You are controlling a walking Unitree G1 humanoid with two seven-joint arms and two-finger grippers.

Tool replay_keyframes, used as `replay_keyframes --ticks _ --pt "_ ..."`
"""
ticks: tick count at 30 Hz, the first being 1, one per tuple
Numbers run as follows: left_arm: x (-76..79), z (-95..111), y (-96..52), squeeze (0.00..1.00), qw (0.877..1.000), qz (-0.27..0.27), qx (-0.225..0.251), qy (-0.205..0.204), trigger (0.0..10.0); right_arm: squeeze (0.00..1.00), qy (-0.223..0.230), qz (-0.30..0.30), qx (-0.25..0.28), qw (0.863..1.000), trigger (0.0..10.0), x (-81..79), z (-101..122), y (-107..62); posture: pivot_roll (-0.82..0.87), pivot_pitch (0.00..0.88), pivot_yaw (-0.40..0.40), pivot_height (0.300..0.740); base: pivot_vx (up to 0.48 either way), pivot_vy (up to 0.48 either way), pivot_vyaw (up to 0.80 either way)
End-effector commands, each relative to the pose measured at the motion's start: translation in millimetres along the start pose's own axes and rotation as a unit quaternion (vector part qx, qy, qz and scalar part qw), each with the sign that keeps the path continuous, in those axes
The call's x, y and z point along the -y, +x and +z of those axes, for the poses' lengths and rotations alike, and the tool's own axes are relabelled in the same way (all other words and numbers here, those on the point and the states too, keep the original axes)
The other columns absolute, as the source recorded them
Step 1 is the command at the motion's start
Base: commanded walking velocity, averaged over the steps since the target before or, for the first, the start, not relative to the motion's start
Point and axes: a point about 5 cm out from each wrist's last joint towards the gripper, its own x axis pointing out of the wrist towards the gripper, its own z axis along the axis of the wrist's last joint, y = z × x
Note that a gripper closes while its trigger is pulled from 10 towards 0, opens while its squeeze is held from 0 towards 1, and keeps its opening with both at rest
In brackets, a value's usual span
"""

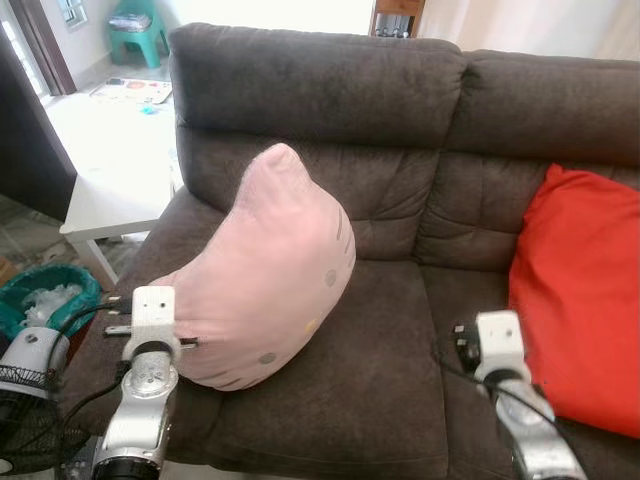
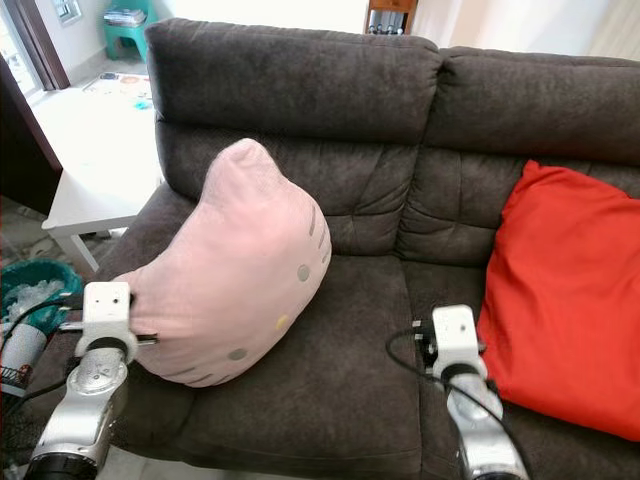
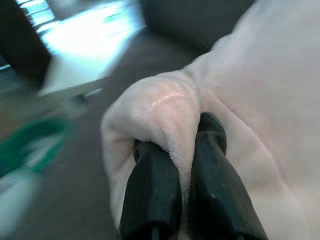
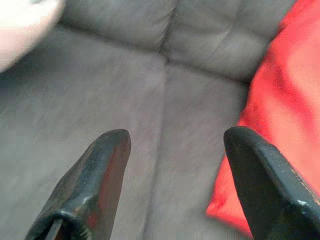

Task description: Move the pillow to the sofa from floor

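A pink pillow (image 1: 265, 270) with a cat face stands tilted on the left seat of the dark brown sofa (image 1: 400, 100), leaning toward the backrest. My left gripper (image 3: 182, 135) is shut on the pillow's lower left corner, and the plush fabric bulges out between its black fingers (image 3: 152, 185). That arm's wrist (image 1: 152, 320) sits at the sofa's front left edge. My right gripper (image 4: 175, 140) hangs open over the middle seat cushion, nothing between its fingers, just left of a red pillow (image 1: 580, 300).
The red pillow fills the sofa's right seat. A white low table (image 1: 110, 180) stands left of the sofa. Near the sofa's left front corner stand a green basket (image 1: 45, 290) and a fan (image 1: 25, 400). Far behind stands a green stool (image 1: 138, 30).
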Motion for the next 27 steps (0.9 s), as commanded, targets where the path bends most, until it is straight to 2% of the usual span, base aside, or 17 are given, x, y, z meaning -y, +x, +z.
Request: replay_keyframes --ticks 1,2,3,4,7,8,9,10,11,12,15,17,18,21,25,26,27 --pt "18.9 0 -2.0 0.00 0.997 -0.074 0.006 0.028 10.0 0.00 -0.007 0.011 -0.024 1.000 10.0 -7.7 -18 -3.8 0.10 0.035 -0.059 0.740 0.000 0.000 0.00" --pt "18.9 0 -2.0 0.00 0.997 -0.074 0.006 0.028 10.0 0.00 -0.007 0.011 -0.024 1.000 10.0 -7.7 -18 -3.8 0.10 0.035 -0.059 0.740 0.000 0.000 0.00" --pt "24.7 1 -2.4 0.00 0.994 -0.105 0.009 0.026 10.0 0.00 -0.003 0.017 -0.041 0.999 10.0 -12.9 -28 -6.9 0.10 0.034 -0.057 0.740 0.000 0.000 0.00" --pt "25.7 2 -2.4 0.00 0.994 -0.111 0.009 0.022 10.0 0.00 0.000 0.019 -0.046 0.999 10.0 -14.6 -32 -8.0 0.09 0.033 -0.057 0.740 0.000 0.000 0.00" --pt "23.3 0 -0.7 0.00 0.992 -0.119 0.004 0.034 10.0 0.00 0.006 0.022 -0.071 0.997 10.0 -19.3 -47 -13.1 0.09 0.032 -0.055 0.740 0.000 0.000 0.00" --pt "12.1 1 3.5 0.00 0.996 -0.085 0.006 0.039 10.0 0.00 0.005 0.023 -0.095 0.995 10.0 -21.7 -59 -17.9 0.09 0.032 -0.055 0.740 0.000 0.000 0.00" --pt "7.2 1 5.2 0.00 0.997 -0.068 0.006 0.039 10.0 0.00 0.005 0.024 -0.102 0.994 10.0 -22.4 -63 -19.5 0.09 0.031 -0.054 0.740 0.000 0.000 0.00" --pt "-4.3 2 8.1 0.00 0.999 -0.028 0.002 0.034 10.0 0.00 0.003 0.026 -0.117 0.993 10.0 -23.6 -70 -22.7 0.09 0.029 -0.055 0.740 0.000 0.000 0.00" --pt "-4.3 2 8.1 0.00 0.999 -0.028 0.002 0.034 10.0 0.00 0.003 0.026 -0.117 0.993 10.0 -23.6 -70 -22.7 0.09 0.029 -0.055 0.740 0.000 0.000 0.00" --pt "-19.5 2 10.1 0.00 0.999 0.026 -0.003 0.032 10.0 0.00 0.006 0.029 -0.134 0.990 10.0 -25.1 -79 -27.5 0.10 0.029 -0.056 0.740 0.000 0.000 0.00" --pt "-38.0 0 9.5 0.00 0.995 0.097 -0.013 0.010 10.0 0.00 0.011 0.037 -0.153 0.988 10.0 -28.2 -90 -34.2 0.10 0.028 -0.058 0.740 0.000 0.000 0.00" --pt "-53.3 -4 6.1 0.00 0.987 0.156 -0.028 0.001 10.0 0.00 0.011 0.040 -0.169 0.985 10.0 -29.3 -98 -39.9 0.10 0.029 -0.059 0.740 0.000 0.000 0.00" --pt "-61.0 -9 3.0 0.00 0.982 0.181 -0.045 0.024 10.0 0.00 0.015 0.043 -0.182 0.982 10.0 -30.8 -106 -45.7 0.10 0.031 -0.060 0.740 0.000 0.000 0.00" --pt "-62.4 -18 -1.1 0.00 0.978 0.195 -0.068 0.035 10.0 0.00 0.020 0.050 -0.190 0.980 10.0 -33.7 -113 -51.8 0.10 0.034 -0.059 0.740 0.000 0.000 0.00" --pt "-53.6 -23 -1.4 0.00 0.981 0.174 -0.078 0.029 10.0 0.00 0.021 0.054 -0.202 0.978 10.0 -36.3 -120 -57.7 0.09 0.034 -0.059 0.740 0.000 0.000 0.00" --pt "-46.6 -23 0.5 0.00 0.986 0.149 -0.075 0.018 10.0 0.00 0.022 0.053 -0.207 0.977 10.0 -36.7 -122 -59.4 0.09 0.034 -0.059 0.740 0.000 0.000 0.00" --pt "-29.1 -20 4.5 0.00 0.995 0.081 -0.061 -0.001 10.0 0.00 0.019 0.055 -0.215 0.975 10.0 -37.5 -125 -62.0 0.10 0.035 -0.061 0.740 0.000 0.000 0.00"
